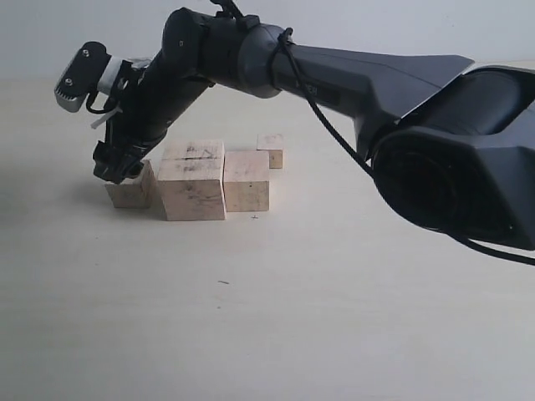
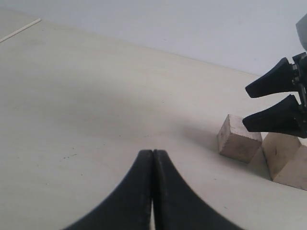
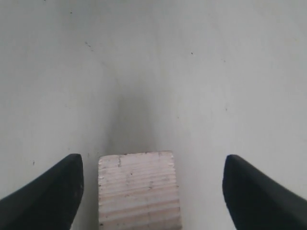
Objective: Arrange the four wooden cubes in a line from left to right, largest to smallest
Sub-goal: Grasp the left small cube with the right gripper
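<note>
largest cube [image 1: 192, 190] mid-row on the table [image 1: 334, 317], scribbles on top. second cube [image 1: 247, 181] against its right side. third cube [image 1: 127, 194] just left of it; my right gripper [image 1: 117, 170] straddles it, jaws wide, arm crossing above the row. smallest cube [image 1: 270, 150] behind, alone. left gripper [image 2: 152, 191] pinched together, apart from the cubes.

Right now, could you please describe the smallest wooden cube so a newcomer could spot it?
On the table, three cubes form a row near the black arm. The smallest cube sits behind that row's right end, the only one out of line.
</note>
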Tool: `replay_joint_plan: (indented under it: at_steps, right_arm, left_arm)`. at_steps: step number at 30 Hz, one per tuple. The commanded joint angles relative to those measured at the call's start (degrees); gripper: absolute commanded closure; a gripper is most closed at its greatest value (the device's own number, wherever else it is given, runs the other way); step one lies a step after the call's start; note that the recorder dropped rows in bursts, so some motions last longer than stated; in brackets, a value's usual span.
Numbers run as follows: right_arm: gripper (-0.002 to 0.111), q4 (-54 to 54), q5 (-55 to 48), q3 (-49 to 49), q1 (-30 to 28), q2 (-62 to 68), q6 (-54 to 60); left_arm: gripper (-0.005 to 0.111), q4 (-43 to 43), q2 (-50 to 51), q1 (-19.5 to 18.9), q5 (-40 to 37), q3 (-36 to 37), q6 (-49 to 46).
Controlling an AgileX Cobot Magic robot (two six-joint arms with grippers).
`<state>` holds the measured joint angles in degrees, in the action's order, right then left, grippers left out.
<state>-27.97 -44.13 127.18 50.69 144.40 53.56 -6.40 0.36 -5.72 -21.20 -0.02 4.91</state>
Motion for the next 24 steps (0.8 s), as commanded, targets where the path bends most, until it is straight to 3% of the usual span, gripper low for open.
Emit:
replay_joint_plan:
  at_steps: [1,24]
  right_arm:
    - [0.032,-0.4,0.5,0.5,-0.6,-0.1,-0.2]
    - [0.032,-3.8,0.5,0.5,-0.6,2.6,-0.2]
  left_arm:
    - [0.107,-0.1,-0.4,0.4,0.2,0.0,-0.2]
    - [0.107,-0.1,-0.4,0.4,0.2,0.0,-0.2]
